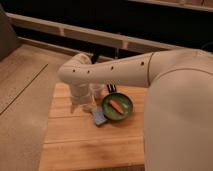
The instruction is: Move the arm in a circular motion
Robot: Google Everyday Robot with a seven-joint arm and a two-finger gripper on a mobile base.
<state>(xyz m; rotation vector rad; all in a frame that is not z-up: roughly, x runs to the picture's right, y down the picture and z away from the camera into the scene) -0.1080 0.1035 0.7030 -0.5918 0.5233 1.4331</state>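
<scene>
The arm (117, 70) reaches in from the right, its elbow bent above the wooden surface (70, 145). The end effector (81, 106) hangs low, just left of the green bowl (125, 113). It's part open, and nothing looks held. My read: holding still. The next move must clear the bowl and the blue sponge (99, 117).

Green bowl (128, 111) on wooden table (75, 145), holding one orange carrot-like item (115, 105); blue-grey sponge (99, 117) just beside the bowl's front-left rim

Dim light; gripper (90, 100) shadowed over table (75, 137)
</scene>
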